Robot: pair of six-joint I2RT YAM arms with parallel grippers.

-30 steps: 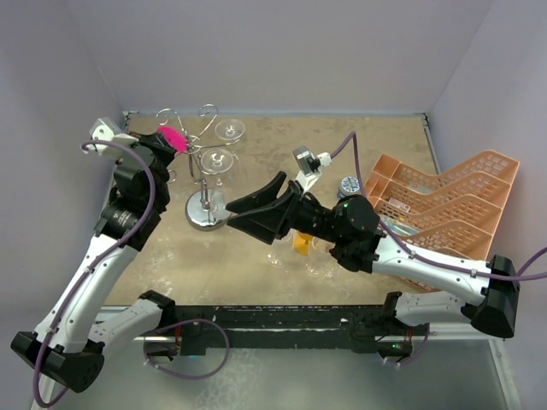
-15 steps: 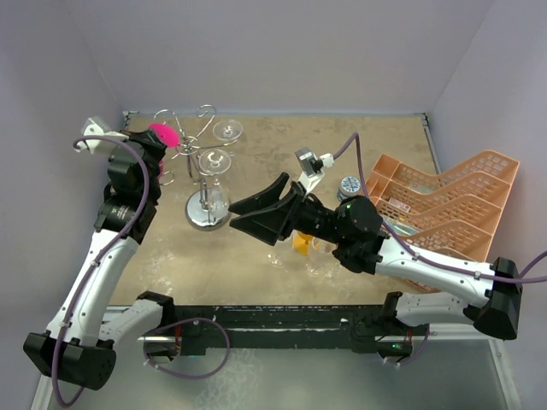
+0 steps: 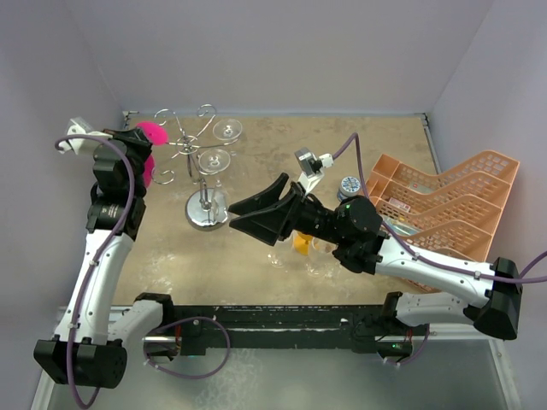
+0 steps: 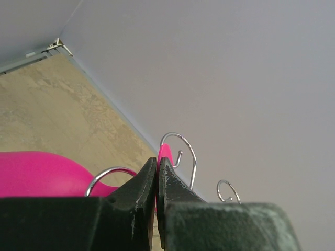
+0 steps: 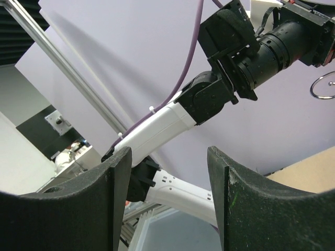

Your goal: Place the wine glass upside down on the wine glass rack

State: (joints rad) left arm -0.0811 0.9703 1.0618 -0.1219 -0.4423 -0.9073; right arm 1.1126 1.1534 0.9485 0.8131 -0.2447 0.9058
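The wine glass rack (image 3: pixel 205 209) is a chrome stand with a round mirror base, a post and curled scroll arms (image 4: pixel 180 140). Two clear glasses (image 3: pixel 228 129) hang upside down on it. My left gripper (image 3: pixel 137 145) is shut on the stem of a pink wine glass (image 3: pixel 151 133), held high at the rack's left side. In the left wrist view the gripper (image 4: pixel 157 163) pinches the stem, with the pink bowl (image 4: pixel 36 172) to the left and a chrome loop (image 4: pixel 107 172) crossing it. My right gripper (image 3: pixel 249 213) is open and empty (image 5: pixel 167 157), right of the rack's base.
A peach plastic crate (image 3: pixel 444 205) stands at the right. An orange object (image 3: pixel 302 243) and clear glassware (image 3: pixel 320 256) sit under the right arm, and a small round can (image 3: pixel 348 184) lies behind it. Grey walls close in at the left and back.
My left arm has swung to the left with the pink glass, which now sits a little farther from the rack's post. The right arm has barely moved.
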